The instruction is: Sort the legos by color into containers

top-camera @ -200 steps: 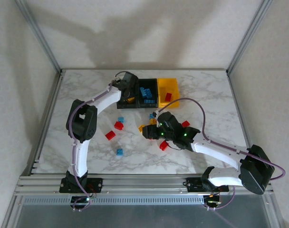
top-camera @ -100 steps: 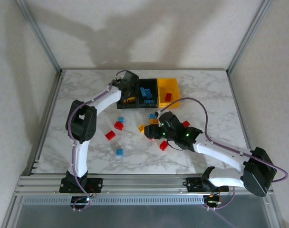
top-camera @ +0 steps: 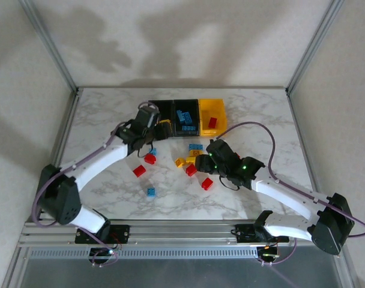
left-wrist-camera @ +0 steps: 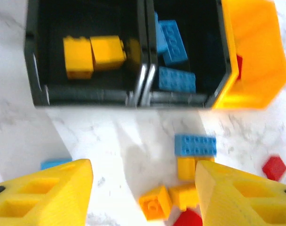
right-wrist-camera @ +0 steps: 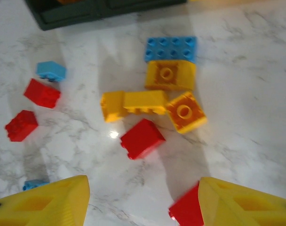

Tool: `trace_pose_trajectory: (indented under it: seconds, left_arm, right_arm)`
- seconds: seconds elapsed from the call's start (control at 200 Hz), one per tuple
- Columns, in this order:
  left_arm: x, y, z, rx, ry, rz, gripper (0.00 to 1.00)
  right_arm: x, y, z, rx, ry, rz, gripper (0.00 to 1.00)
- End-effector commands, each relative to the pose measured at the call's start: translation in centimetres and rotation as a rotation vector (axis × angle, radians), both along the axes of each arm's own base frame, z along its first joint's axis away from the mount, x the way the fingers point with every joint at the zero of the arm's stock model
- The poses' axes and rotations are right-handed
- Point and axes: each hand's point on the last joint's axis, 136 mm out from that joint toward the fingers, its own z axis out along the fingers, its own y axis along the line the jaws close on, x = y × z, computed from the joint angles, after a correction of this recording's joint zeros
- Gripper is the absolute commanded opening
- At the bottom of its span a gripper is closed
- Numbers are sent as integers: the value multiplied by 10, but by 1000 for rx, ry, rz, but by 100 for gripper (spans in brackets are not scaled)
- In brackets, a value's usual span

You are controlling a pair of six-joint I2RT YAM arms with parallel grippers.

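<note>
The containers stand in a row at the back: a black bin (top-camera: 164, 126) (left-wrist-camera: 82, 56) holding yellow legos (left-wrist-camera: 92, 54), a black bin (top-camera: 185, 117) (left-wrist-camera: 180, 52) holding blue legos (left-wrist-camera: 175, 43), and a yellow bin (top-camera: 211, 114) (left-wrist-camera: 253, 52) holding a red one (top-camera: 212, 122). My left gripper (top-camera: 151, 133) (left-wrist-camera: 143, 183) hangs open and empty just in front of the left black bin. My right gripper (top-camera: 198, 163) (right-wrist-camera: 143, 188) is open over the table, a red brick (right-wrist-camera: 142, 138) just ahead of its fingers. Loose yellow bricks (top-camera: 181, 161) (right-wrist-camera: 152, 101) and a blue plate (top-camera: 196, 147) (right-wrist-camera: 171, 48) lie between the two grippers.
More loose legos lie on the marble table (top-camera: 254, 120): red ones (top-camera: 149, 158) (top-camera: 139, 170) (top-camera: 207, 183) and blue ones (top-camera: 151, 192) (top-camera: 152, 151). Another red brick (right-wrist-camera: 187, 212) lies below my right gripper's right finger. Metal frame posts (top-camera: 50, 45) rise at the table's back corners.
My left gripper opened and drew back from over the left black bin toward the table in front; its arm dropped low to the left. My right gripper shifted right, uncovering the yellow and red bricks.
</note>
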Motion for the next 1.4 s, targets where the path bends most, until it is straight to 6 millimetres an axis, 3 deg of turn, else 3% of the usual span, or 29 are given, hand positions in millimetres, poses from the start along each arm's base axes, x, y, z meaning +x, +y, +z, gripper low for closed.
trace_pose_trajectory:
  seconds: [0.0, 0.09, 0.33, 0.686, 0.846, 1.121, 1.257, 1.392]
  left_arm:
    - [-32, -23, 11, -123, -19, -115, 60]
    - [-55, -22, 16, -142, -44, -146, 63]
    - [-92, -1, -3, -174, -26, -126, 67]
    - [-100, 8, -25, -162, 11, -96, 66]
    - [-100, 10, -31, -151, 20, -87, 66]
    - [-99, 9, -35, -164, 23, -70, 66]
    - [-99, 4, -31, -197, 20, -84, 66]
    - [-96, -1, -25, -232, 12, -86, 66]
  right_arm:
    - [-9, -27, -15, -68, 92, -121, 63]
    - [-16, -33, -37, -118, 171, -168, 63]
    - [-30, -32, -79, -141, 311, -265, 68]
    - [-32, -19, -119, -162, 409, -326, 67]
    - [-37, -17, -132, -187, 434, -317, 58]
    - [-30, -19, -120, -202, 384, -303, 34]
    - [-22, -20, -100, -203, 332, -298, 33]
    - [-1, -22, -66, -189, 248, -298, 34]
